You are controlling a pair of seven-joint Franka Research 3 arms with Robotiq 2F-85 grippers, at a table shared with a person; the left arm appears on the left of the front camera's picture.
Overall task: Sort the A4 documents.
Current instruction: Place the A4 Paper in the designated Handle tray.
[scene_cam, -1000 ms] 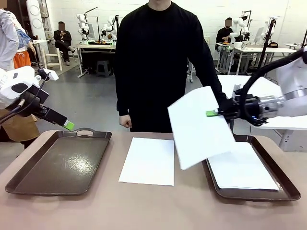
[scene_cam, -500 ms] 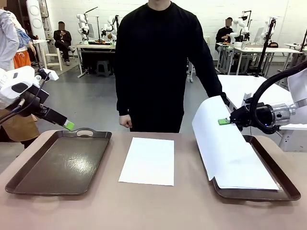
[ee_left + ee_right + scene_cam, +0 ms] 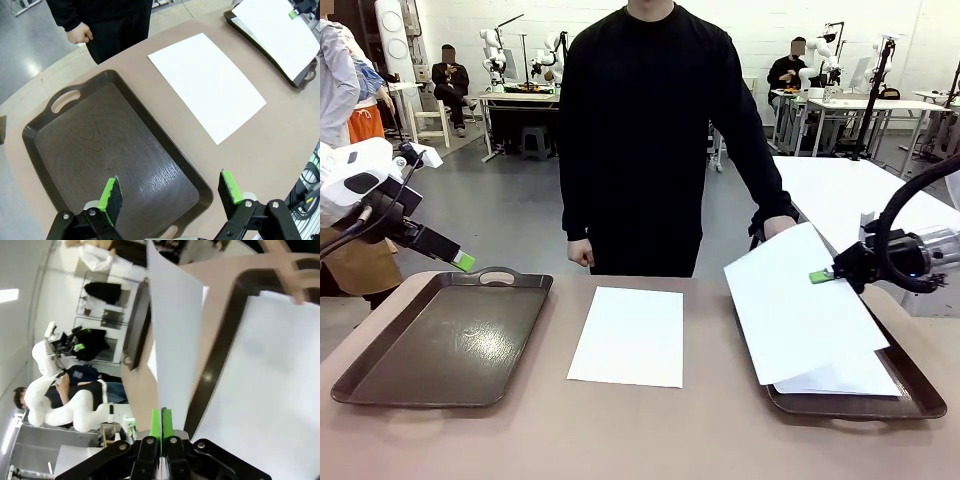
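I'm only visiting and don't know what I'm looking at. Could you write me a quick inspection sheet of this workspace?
Surface: tan table carrying a dark left tray and a dark right tray.
Job's things: middle sheet flat on the table between the trays; tray paper lying in the right tray; held sheet tilted over it.
Clutter: nothing seen.
Grippers: left gripper open, above the left tray; right gripper with fingers shut on the held sheet's edge.
Cables: black cable looping at the right arm's wrist.
Surroundings: person in black across the table, one hand near the held sheet.
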